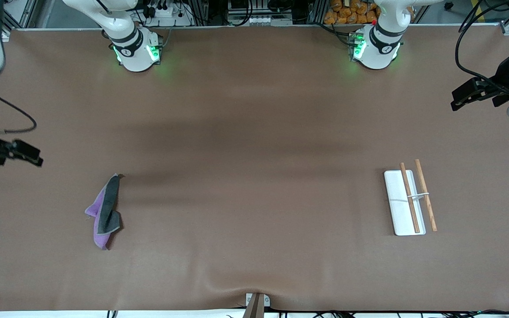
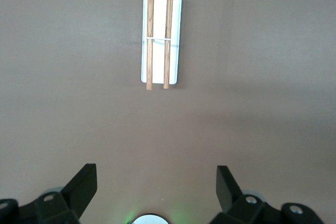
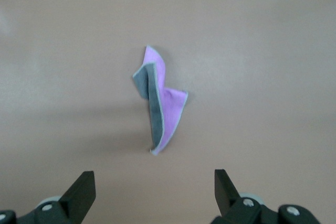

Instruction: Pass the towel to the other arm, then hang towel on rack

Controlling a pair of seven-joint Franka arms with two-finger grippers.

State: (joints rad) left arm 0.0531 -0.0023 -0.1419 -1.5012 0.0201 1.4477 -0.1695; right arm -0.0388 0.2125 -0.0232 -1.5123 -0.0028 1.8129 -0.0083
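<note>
The towel (image 1: pixel 105 212), purple with a dark grey face folded over it, lies crumpled on the table toward the right arm's end; it also shows in the right wrist view (image 3: pixel 169 103). The rack (image 1: pixel 398 198), a white base plate with two brown rods and a silver crossbar, lies toward the left arm's end; it also shows in the left wrist view (image 2: pixel 159 56). My right gripper (image 1: pixel 33 155) is open and empty, over the table near the towel but apart from it. My left gripper (image 1: pixel 457 100) is open and empty, over the table's edge, apart from the rack.
The brown table mat (image 1: pixel 254 176) spans the view. A small bracket (image 1: pixel 256 302) sits at the front edge. The two arm bases (image 1: pixel 137 51) (image 1: pixel 376 48) stand along the back edge, with cables and orange items (image 1: pixel 351 13) past them.
</note>
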